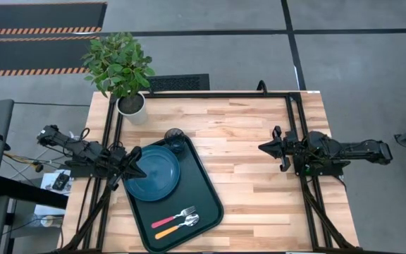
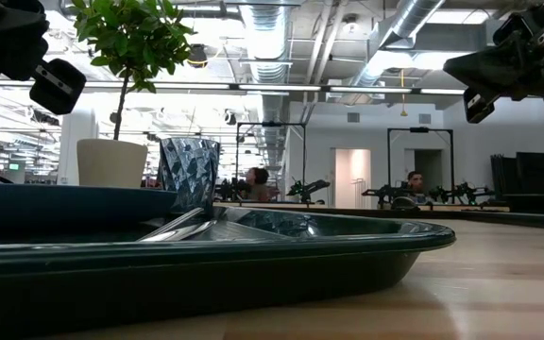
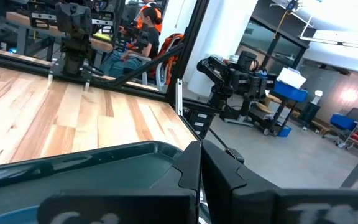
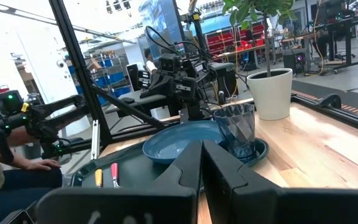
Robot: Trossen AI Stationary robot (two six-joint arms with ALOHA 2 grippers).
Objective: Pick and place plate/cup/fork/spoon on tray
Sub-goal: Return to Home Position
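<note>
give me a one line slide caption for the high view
Plate, cup, fork and spoon all sit on the green tray; both arms wait apart.

Glossy plastic tray (image 1: pixel 206 192), wooden table (image 1: pixel 252 141)

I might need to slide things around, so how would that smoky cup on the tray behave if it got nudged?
The cup stands upright, taller than wide, so a high nudge would probably tip it. Round, it would likely roll once down. It sits by the tray lip, which may stop it.
</note>
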